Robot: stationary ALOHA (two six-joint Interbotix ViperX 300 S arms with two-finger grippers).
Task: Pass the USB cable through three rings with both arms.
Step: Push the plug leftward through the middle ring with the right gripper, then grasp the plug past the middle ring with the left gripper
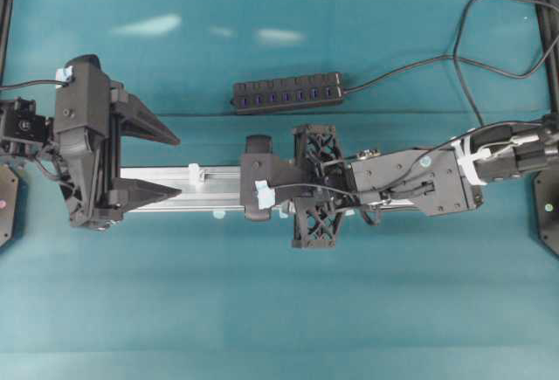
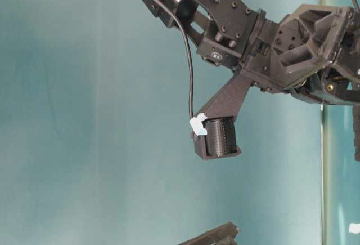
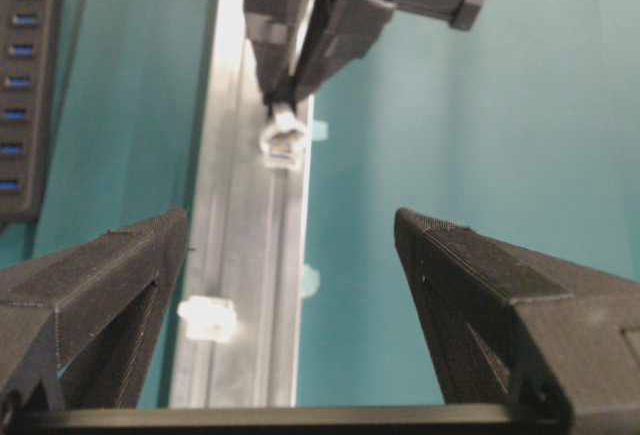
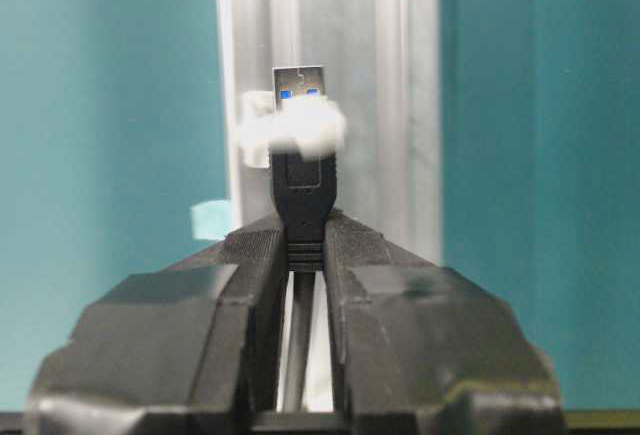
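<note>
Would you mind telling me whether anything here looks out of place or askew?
Nothing stands out: the right gripper holds the USB cable plug straight in a ring on the rail.

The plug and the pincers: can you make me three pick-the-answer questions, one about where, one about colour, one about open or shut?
1. Where is the plug?
A. In a hub socket
B. Poking through a ring on the rail
C. Lying on the table

2. What colour are the hub's sockets?
A. Blue
B. Red
C. Yellow

3. How is the left pincer?
A. Shut on the plug
B. Shut on a ring
C. Open, holding nothing

Answers:
1 B: the right wrist view shows the plug's tip sticking out past the white ring, with the right pincer gripping it.
2 A: the overhead view shows a row of blue sockets.
3 C: the left wrist view shows its fingers wide apart with only rail between them.
</note>
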